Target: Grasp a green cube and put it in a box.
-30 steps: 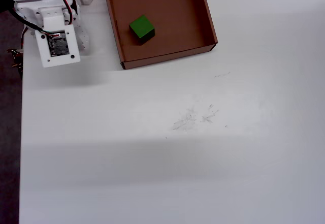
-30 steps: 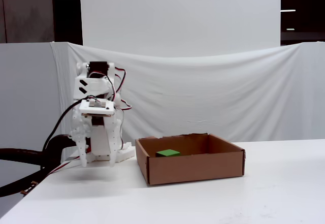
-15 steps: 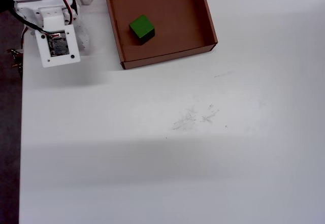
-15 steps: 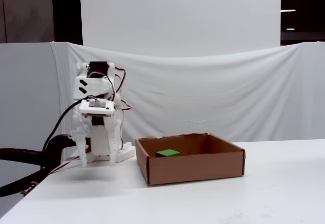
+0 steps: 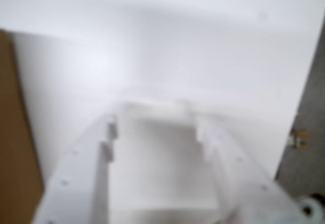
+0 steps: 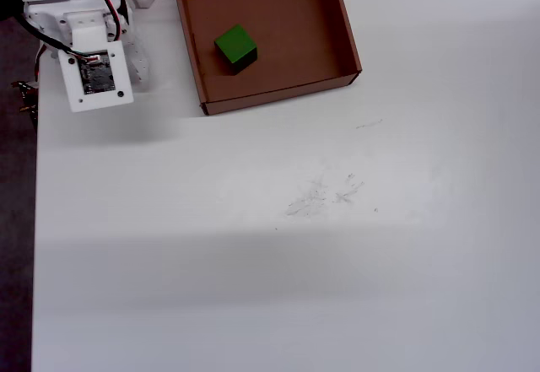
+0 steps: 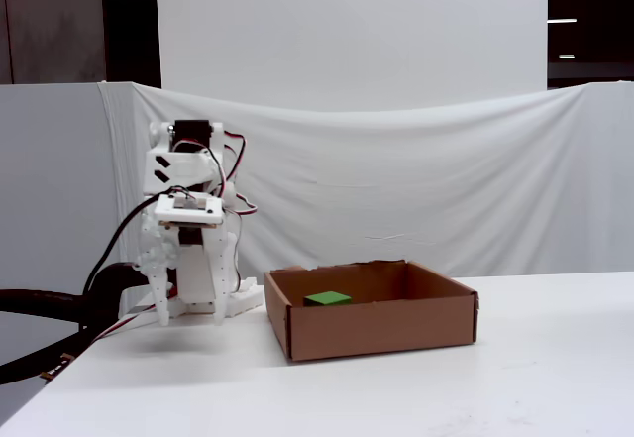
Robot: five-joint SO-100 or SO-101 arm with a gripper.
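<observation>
The green cube (image 6: 235,46) lies on the floor of the brown cardboard box (image 6: 346,35), left of its middle in the overhead view. In the fixed view the cube (image 7: 327,299) shows just above the box's front wall (image 7: 376,333). My white gripper (image 7: 188,310) hangs folded by the arm's base, left of the box and apart from it. In the blurred wrist view the gripper (image 5: 155,115) shows a wide gap between its fingers with only white table inside, so it is open and empty. A brown strip of the box (image 5: 12,148) shows at that view's left edge.
The arm with its camera board (image 6: 95,72) stands at the table's back left corner in the overhead view. The table edge and dark floor (image 6: 15,220) run along the left. A white cloth backdrop (image 7: 396,179) hangs behind the table.
</observation>
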